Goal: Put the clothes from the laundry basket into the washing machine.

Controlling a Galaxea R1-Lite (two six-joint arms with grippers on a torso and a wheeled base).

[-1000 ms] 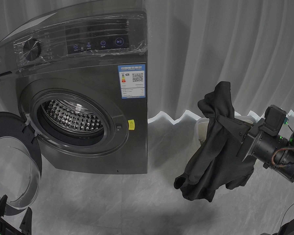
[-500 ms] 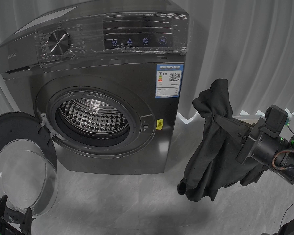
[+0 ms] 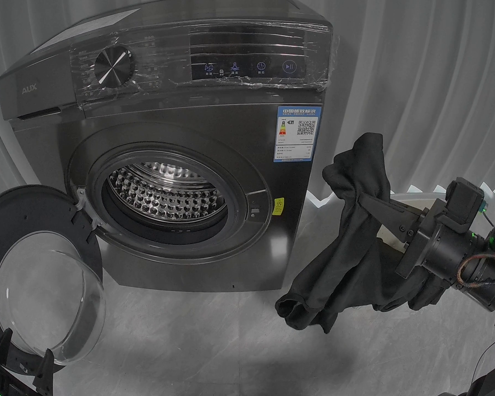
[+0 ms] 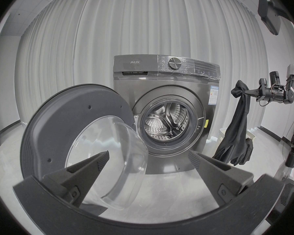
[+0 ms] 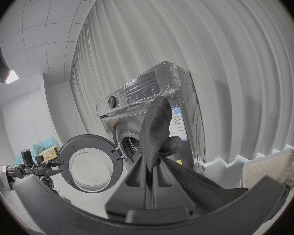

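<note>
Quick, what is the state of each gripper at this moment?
Left gripper: jaws open, holding nothing.
Right gripper: jaws closed on the black garment.

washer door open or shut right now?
Open. The door stands swung out on its hinge, left of the washing machine front, and the bare drum shows through the round opening.
</note>
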